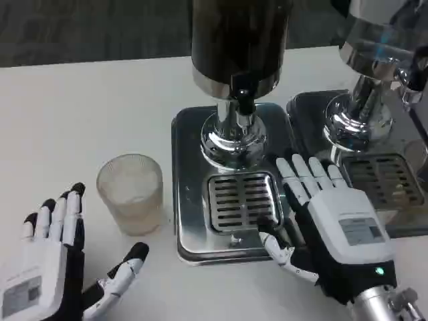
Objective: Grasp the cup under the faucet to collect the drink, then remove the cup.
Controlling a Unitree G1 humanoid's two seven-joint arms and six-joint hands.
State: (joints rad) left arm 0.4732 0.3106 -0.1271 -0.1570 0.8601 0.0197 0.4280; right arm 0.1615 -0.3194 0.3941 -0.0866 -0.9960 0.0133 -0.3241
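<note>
A view from above looks down on a white bench [80, 100]. Nearest the viewer, at the lower left, the left robot hand [57, 267] hovers just above the bench with its white back up, fingers spread and pointing away, thumb reaching to the right. It is released and holds nothing.

At the lower right, the right robot hand [331, 224] hovers with its white back up over the right edge of a steel drip tray [190, 200]. Its fingers are stretched out and slightly apart, pointing away, and its thumb is over the tray's front right corner. It too is released and grasps nothing.

Just beyond the left robot hand, a frosted, translucent cup [131, 192] stands upright on the bench, left of the drip tray and close beside it, touched by neither hand. It is not under the faucet.

In the tray's middle sits a slotted grate [242, 200]. Behind it rises the chrome foot of a dark drink dispenser [239, 40], whose black faucet [243, 100] hangs above the tray.

Further right, a second dispenser [374, 60] with a shiny chrome base stands on its own tray with a slotted grate [384, 177], partly cut off by the frame.
</note>
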